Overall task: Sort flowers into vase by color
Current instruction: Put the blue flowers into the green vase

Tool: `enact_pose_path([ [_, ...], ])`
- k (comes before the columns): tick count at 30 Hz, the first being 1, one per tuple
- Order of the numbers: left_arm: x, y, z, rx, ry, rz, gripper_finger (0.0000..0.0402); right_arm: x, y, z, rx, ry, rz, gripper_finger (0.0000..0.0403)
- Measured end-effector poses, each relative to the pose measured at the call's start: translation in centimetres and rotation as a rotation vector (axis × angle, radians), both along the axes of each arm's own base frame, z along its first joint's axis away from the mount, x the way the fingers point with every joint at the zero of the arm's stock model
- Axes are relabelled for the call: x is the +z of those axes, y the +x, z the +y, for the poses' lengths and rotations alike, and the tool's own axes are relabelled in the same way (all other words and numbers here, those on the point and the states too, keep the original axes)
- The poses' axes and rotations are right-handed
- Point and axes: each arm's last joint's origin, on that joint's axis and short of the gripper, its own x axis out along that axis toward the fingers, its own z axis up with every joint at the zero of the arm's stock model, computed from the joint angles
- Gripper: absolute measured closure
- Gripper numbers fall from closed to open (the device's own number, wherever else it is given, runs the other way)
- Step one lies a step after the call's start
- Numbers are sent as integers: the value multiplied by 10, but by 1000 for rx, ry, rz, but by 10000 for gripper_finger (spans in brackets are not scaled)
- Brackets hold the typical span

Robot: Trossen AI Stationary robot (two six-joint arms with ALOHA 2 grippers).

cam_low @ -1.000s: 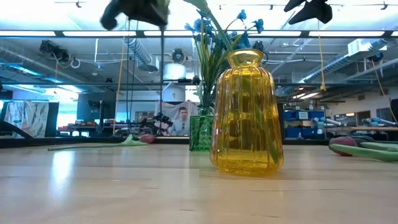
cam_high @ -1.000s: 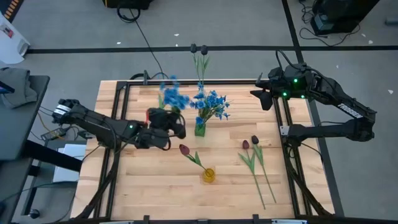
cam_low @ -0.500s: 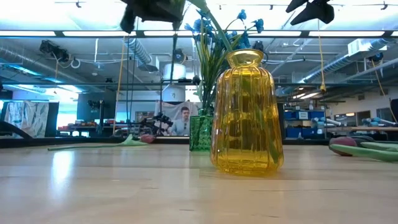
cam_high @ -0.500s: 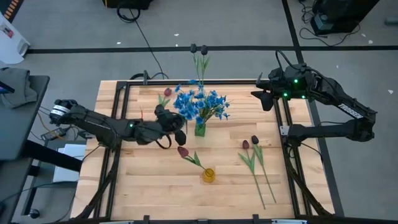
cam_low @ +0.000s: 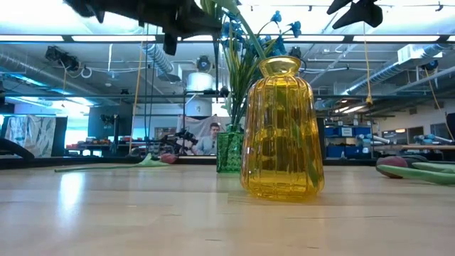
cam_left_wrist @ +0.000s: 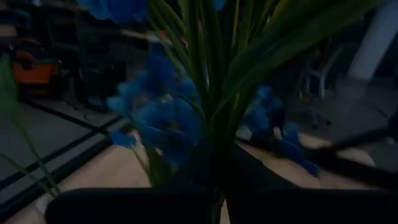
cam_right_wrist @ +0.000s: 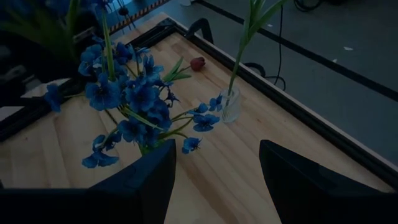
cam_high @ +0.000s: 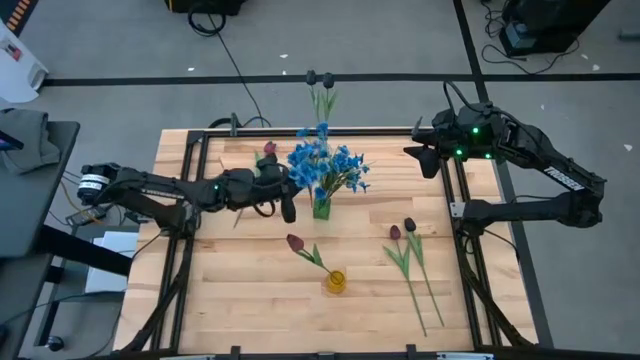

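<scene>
My left gripper (cam_high: 289,192) (cam_low: 173,16) is shut on a spray of blue flowers (cam_high: 306,157) and hangs just left of the green vase (cam_high: 321,208) (cam_low: 229,151). That vase holds a bunch of blue flowers (cam_high: 345,168) (cam_right_wrist: 140,99). The yellow vase (cam_high: 335,281) (cam_low: 282,128) holds one red tulip (cam_high: 296,242). One red and one black tulip lie flat on the table's right side, and another (cam_high: 268,148) (cam_right_wrist: 197,63) red one lies near the far edge. A clear vase (cam_right_wrist: 231,107) holds thin dark-headed stems (cam_high: 318,80). My right gripper (cam_high: 424,155) (cam_right_wrist: 217,180) waits open above the far right corner. My left gripper pinches the blue spray's green stem (cam_left_wrist: 214,158) between its two fingers, coming level from the table's left side and lying across the stem. The spray is lifted clear and stands upright: blossoms above the fingers, stem (cam_low: 215,85) hanging below them, beside the green vase.
A black frame rail (cam_high: 200,150) runs along the table's left, far and right sides. Bare wood (cam_high: 230,290) lies at the near left. A person (cam_low: 212,139) sits in the room far beyond the table.
My left gripper has carried the blue spray slightly toward the table's right side, from a little left of the green vase up beside it. The spray stayed upright and its blossoms now meet the bunch in the vase. My right arm kept still.
</scene>
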Motion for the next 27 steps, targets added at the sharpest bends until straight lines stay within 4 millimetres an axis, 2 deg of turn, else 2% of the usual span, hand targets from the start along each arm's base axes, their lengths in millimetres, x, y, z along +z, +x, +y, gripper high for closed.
enact_pose_path([
  [7,-15,-9,10,38,1,-115,380,0,0,0,-9,-6,-1,163],
  [10,-22,-10,11,44,3,-108,380,1,1,-1,-17,-18,-12,163],
  [18,-46,6,12,7,3,-84,380,8,4,-3,-33,-59,-83,163],
  [27,-51,11,15,5,30,-102,380,8,5,-3,-41,-40,-93,163],
])
